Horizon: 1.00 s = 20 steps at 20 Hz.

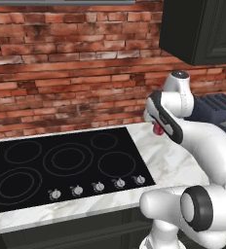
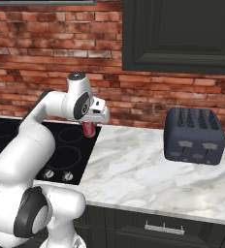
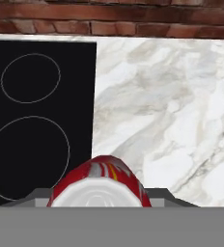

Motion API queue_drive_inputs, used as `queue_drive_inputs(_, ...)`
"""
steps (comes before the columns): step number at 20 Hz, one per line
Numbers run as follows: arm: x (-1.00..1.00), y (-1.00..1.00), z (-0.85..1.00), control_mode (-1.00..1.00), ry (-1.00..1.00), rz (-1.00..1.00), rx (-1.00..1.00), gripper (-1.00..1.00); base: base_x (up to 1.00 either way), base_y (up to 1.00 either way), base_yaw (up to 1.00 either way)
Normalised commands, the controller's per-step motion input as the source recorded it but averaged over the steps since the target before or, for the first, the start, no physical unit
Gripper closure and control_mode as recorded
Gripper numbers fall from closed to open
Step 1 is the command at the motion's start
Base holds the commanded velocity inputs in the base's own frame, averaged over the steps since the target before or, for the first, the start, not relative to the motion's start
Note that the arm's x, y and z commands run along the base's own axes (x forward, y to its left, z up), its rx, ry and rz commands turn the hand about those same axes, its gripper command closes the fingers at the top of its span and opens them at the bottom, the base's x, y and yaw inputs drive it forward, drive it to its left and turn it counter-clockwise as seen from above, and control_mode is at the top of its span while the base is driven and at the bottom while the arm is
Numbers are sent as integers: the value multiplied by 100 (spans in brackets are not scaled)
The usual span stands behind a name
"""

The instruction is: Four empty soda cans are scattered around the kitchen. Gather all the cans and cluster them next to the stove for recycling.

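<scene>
dark toaster [image 2: 194, 136] on marble counter [image 2: 134, 169], brick wall [image 1: 61, 63]

The white arm rises from the base, bends at the elbow and reaches forward. Its wrist turns the end effector [image 2: 89, 127] downward, jaws closed on a red can [image 2: 88, 130] held aloft.

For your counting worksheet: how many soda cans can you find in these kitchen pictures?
1. A red soda can is held in the fingers above the stove's right edge. Others may be out of view.
</scene>
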Motion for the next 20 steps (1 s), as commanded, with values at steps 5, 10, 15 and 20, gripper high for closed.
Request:
queue_drive_inputs(5,49,0,-23,-100,0,0,0,100,0,0,0)
queue_drive_inputs(10,45,0,-28,-100,1,0,0,100,0,0,0)
queue_drive_inputs(15,41,0,-39,-100,2,0,0,100,0,0,0)
queue_drive_inputs(20,34,0,-48,-100,0,0,0,100,0,0,0)
